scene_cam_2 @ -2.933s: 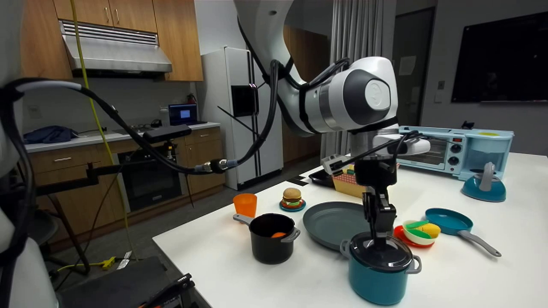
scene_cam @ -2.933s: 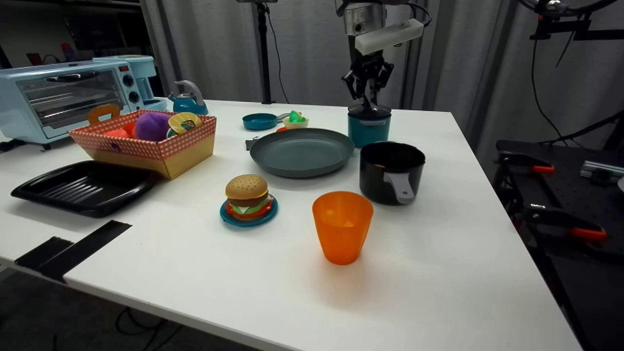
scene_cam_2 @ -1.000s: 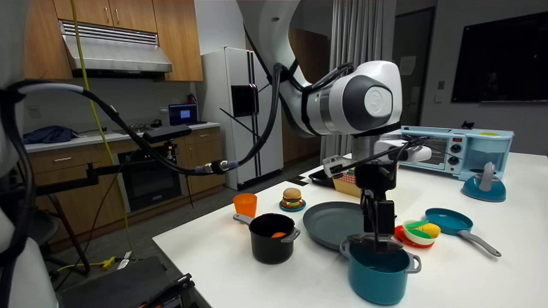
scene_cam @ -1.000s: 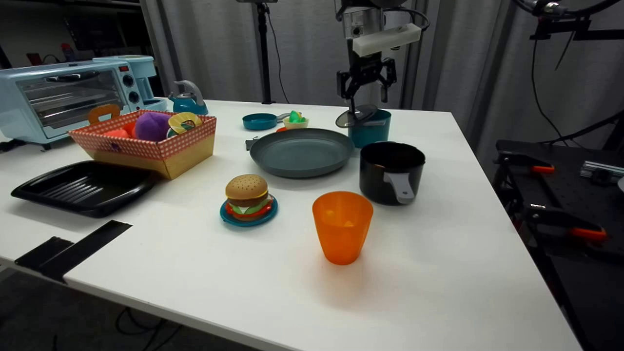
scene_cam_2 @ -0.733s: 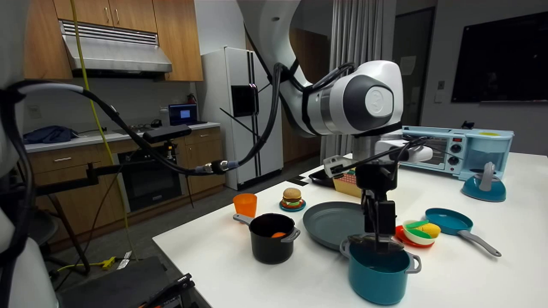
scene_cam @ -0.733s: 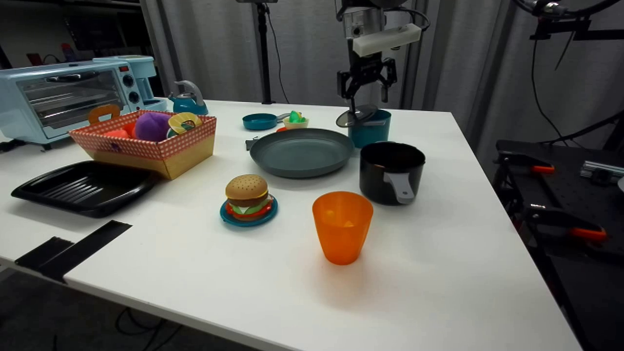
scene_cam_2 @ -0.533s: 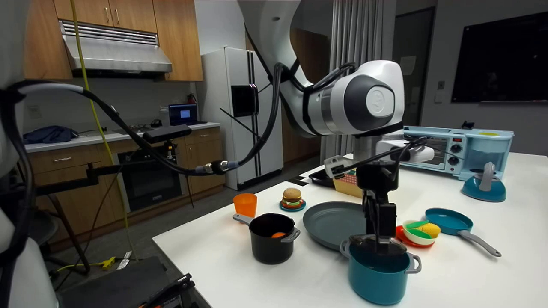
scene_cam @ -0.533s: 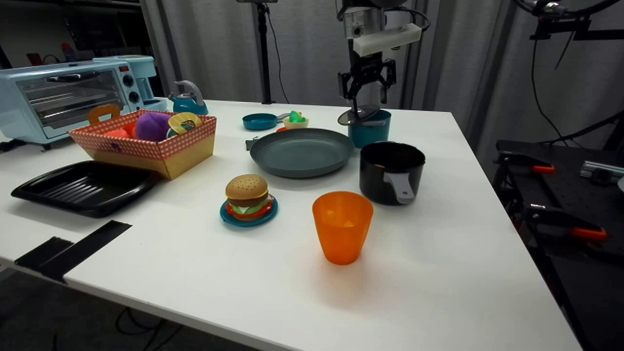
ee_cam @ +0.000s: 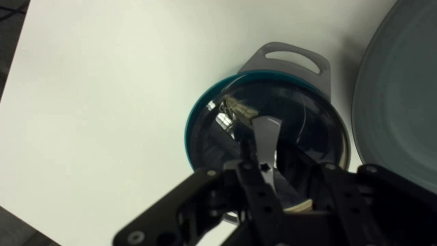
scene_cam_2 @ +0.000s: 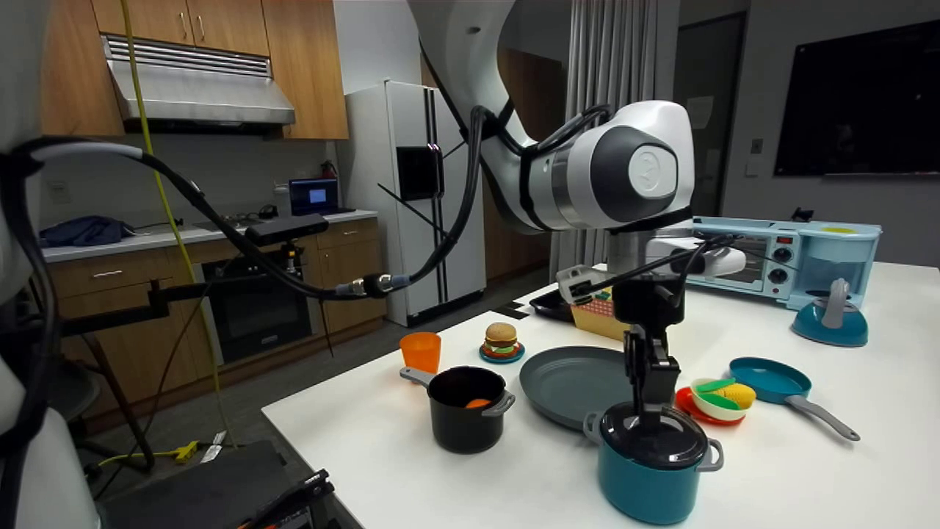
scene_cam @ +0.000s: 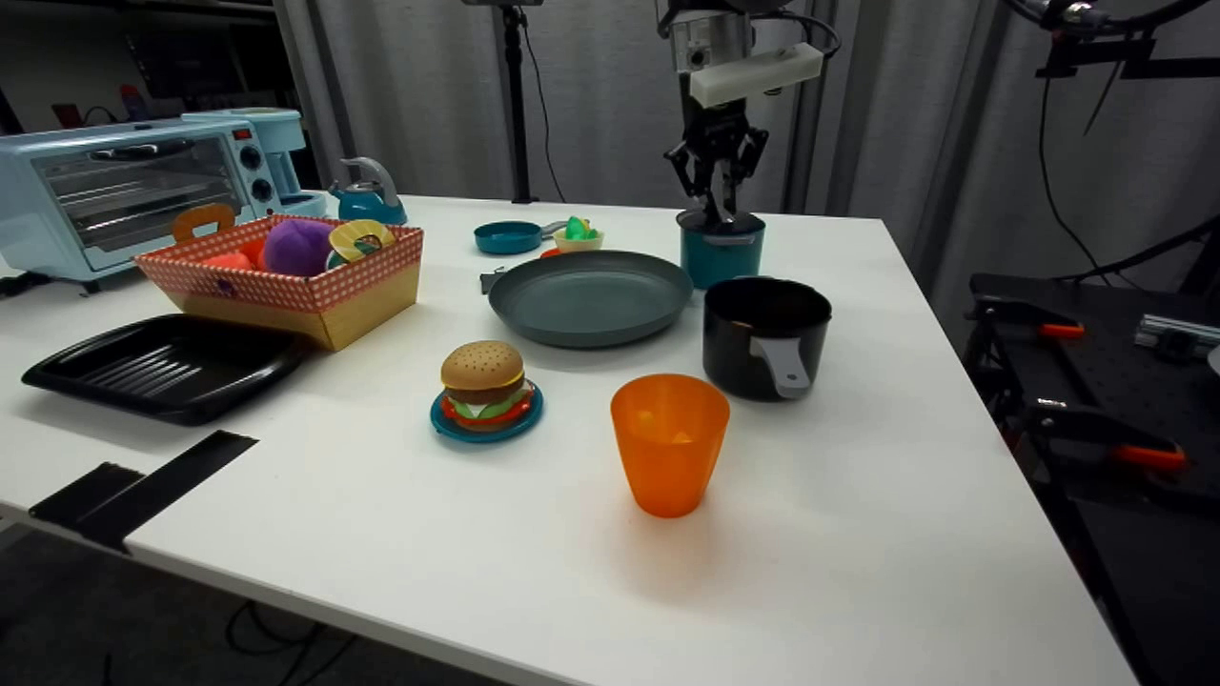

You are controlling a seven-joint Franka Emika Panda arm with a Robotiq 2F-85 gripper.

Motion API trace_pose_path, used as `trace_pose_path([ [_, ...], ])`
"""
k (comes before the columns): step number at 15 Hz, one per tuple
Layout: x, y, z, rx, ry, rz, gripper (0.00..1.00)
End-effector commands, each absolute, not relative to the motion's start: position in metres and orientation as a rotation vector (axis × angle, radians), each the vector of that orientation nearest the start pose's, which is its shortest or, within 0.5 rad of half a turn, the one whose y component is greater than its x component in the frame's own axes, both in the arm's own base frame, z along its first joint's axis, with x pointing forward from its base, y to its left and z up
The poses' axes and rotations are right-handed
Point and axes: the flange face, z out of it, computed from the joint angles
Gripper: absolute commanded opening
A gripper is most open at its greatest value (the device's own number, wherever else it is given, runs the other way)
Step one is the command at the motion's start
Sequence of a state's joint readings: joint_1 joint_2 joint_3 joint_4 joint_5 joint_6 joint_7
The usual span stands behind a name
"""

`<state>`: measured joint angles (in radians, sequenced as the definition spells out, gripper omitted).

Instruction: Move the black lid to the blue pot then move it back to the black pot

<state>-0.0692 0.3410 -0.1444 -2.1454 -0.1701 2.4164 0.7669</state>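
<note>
The black lid (scene_cam: pixel 705 226) lies nearly level over the mouth of the blue pot (scene_cam: pixel 721 262). Both also show in an exterior view, the lid (scene_cam_2: pixel 684 444) on top of the blue pot (scene_cam_2: pixel 648 491). In the wrist view the lid (ee_cam: pixel 293 109) is shifted slightly toward the grey plate, and the blue pot's teal rim (ee_cam: pixel 269 74) shows along the opposite side. My gripper (ee_cam: pixel 267 148) is closing on the lid's grey knob; it points down over the pot in both exterior views (scene_cam: pixel 720 202) (scene_cam_2: pixel 652 411). The black pot (scene_cam: pixel 758 348) stands uncovered nearby, with something orange inside (scene_cam_2: pixel 477 403).
A large grey plate (scene_cam: pixel 591 297) is beside both pots. An orange cup (scene_cam: pixel 669 443) and a burger on a teal saucer (scene_cam: pixel 483 391) stand farther off. A teal pan (scene_cam_2: pixel 769 380) and a bowl of toy food (scene_cam_2: pixel 716 400) are near the blue pot.
Half a second ago the gripper was open and the lid tilted at the blue pot's side. Now the fingers are closing on the knob and the lid is nearly level.
</note>
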Motion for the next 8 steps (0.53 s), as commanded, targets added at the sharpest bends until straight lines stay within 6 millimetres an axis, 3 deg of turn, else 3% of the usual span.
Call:
trace_pose_path([
  [1,0.5509,-0.1235,0.2387,-3.014,1.331,0.028,0.00],
  [8,0.5490,-0.1252,0.2483,-3.027,1.334,0.012,0.04],
])
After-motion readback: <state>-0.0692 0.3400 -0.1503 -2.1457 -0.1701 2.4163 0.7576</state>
